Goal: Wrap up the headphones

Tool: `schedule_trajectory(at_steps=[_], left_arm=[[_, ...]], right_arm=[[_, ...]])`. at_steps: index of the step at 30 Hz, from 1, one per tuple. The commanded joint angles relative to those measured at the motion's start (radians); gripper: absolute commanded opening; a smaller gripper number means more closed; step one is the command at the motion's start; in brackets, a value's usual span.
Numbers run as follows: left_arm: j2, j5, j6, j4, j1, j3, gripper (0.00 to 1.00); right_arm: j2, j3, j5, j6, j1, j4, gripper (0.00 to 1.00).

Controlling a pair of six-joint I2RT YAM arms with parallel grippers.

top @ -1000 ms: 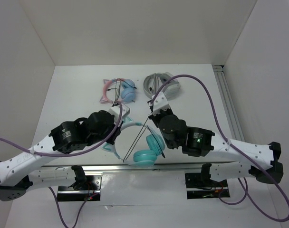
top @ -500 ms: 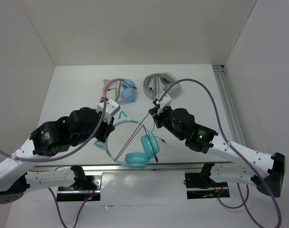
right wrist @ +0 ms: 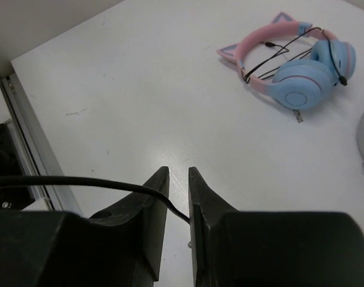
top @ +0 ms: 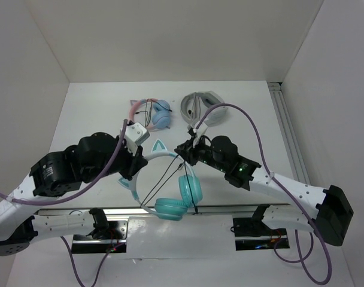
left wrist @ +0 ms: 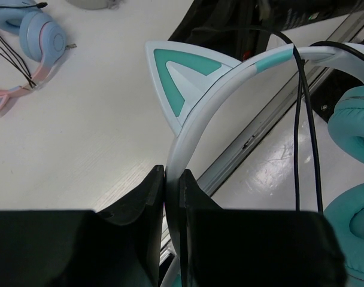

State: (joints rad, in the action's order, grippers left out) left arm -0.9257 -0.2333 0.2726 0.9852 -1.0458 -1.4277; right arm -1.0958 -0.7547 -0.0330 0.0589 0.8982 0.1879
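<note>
The teal headphones (top: 170, 206) hang above the table's near edge, with the pale headband (top: 164, 156) uppermost and the ear cups below. My left gripper (top: 138, 166) is shut on the headband (left wrist: 212, 95) just below a cat ear (left wrist: 176, 81). The thin black cable (top: 164, 179) runs in taut strands from the headband area down across the cups. My right gripper (top: 183, 149) is closed to a narrow gap on the cable (right wrist: 80, 181), which passes between its fingers (right wrist: 177, 179). Both ear cups (left wrist: 355, 122) show at the right of the left wrist view.
Pink-and-blue cat-ear headphones (top: 149, 113) lie at the back centre and also show in the right wrist view (right wrist: 296, 84). Grey-and-white headphones (top: 203, 106) lie to their right. A metal rail (top: 230, 209) runs along the near table edge.
My left arm has risen, lifting the headphones. My right gripper has moved left with the cable.
</note>
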Motion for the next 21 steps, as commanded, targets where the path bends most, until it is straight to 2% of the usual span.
schedule_trajectory(at_steps=[1, 8, 21], left_arm=[[-0.007, 0.000, 0.086, -0.126, -0.005, -0.083, 0.00], [0.002, -0.151, 0.221, -0.157, -0.005, -0.126, 0.00], [0.063, -0.331, 0.283, -0.247, -0.005, -0.097, 0.00]], right_arm=[[-0.021, 0.043, -0.096, 0.065, -0.025, 0.174, 0.27], [-0.064, 0.109, -0.154, 0.123, -0.067, 0.291, 0.28], [-0.196, 0.241, -0.235, 0.229, -0.076, 0.518, 0.29]])
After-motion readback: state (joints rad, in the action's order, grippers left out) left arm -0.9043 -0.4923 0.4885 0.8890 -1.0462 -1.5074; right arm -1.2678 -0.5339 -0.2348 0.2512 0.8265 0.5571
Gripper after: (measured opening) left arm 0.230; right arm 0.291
